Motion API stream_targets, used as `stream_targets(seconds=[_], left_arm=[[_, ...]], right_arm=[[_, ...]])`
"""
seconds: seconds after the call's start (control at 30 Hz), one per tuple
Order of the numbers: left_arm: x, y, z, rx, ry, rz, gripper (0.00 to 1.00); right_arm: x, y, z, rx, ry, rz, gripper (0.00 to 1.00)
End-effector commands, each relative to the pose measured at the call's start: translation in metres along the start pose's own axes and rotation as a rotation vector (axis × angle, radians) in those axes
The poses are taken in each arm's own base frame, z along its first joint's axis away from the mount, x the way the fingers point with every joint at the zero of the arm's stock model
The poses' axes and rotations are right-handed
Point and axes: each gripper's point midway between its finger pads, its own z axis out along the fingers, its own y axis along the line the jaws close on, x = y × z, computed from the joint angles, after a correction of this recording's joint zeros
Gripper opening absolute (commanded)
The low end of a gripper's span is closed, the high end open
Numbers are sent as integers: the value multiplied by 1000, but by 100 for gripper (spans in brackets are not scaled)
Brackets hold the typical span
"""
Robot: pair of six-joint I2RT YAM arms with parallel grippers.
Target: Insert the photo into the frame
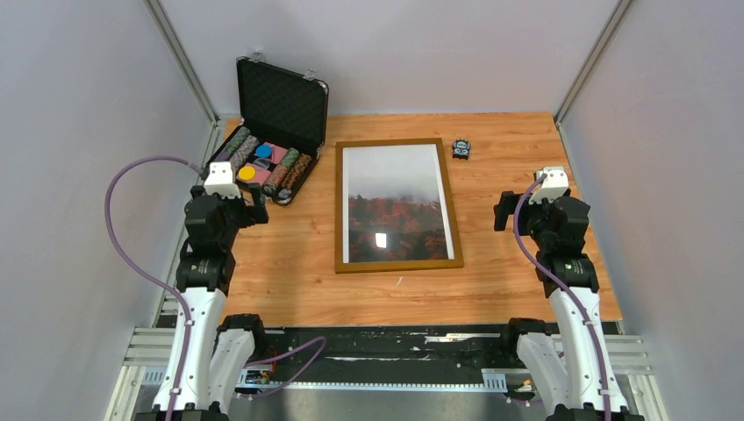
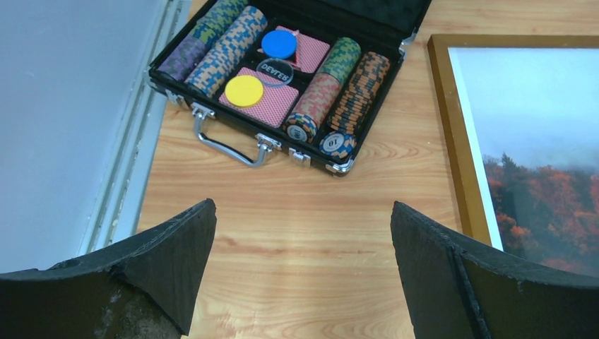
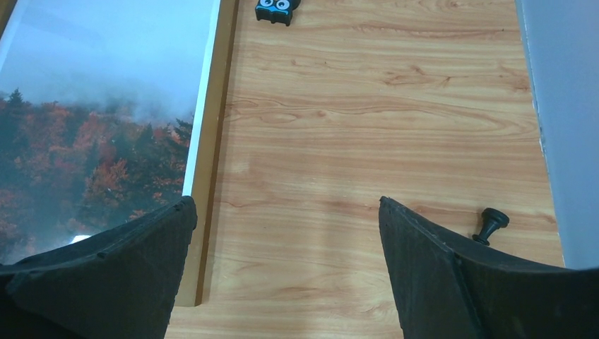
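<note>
Your left tool point(image 2: 302, 219) and right tool point(image 3: 286, 212) both stand wide open and hold nothing. Each hovers over bare desk point(image 3: 367, 106), one on either side of the frame point(image 1: 399, 264). The frame lies flat, its long sides running away from you. The photo point(image 1: 397, 197) lies inside it, white border meeting the moulding along both long sides. I judge it seated, though you cannot tell whether glazing covers it.

A bright glare patch toward its near end suggests a glossy face. Treat the print as light, thin and floppy, likely to crease if pinched mid-sheet. Take it by the white border along the long edges, one tool per side. It shows pale misty sky over orange-red autumn trees. The frame is thin light-brown wood, probably stiff and light.

An open black case point(image 1: 281, 105) of poker chips sits off the frame's far-left corner, and a small black toy point(image 1: 461, 149) sits beside its far-right corner.
</note>
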Motion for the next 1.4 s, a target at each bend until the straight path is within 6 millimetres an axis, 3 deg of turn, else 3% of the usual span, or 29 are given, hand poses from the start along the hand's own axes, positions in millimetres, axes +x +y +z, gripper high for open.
stream_targets(seconds=[0.0,0.43,1.37], left_arm=[[-8,-1,5,20,-60,33,100],[9,1,17,19,9,68,100],[6,-4,12,47,-12,69,100]], right_arm=[[0,-4,4,18,-6,-4,100],[3,-6,8,34,-10,7,100],[5,-1,5,3,-23,-20,100]])
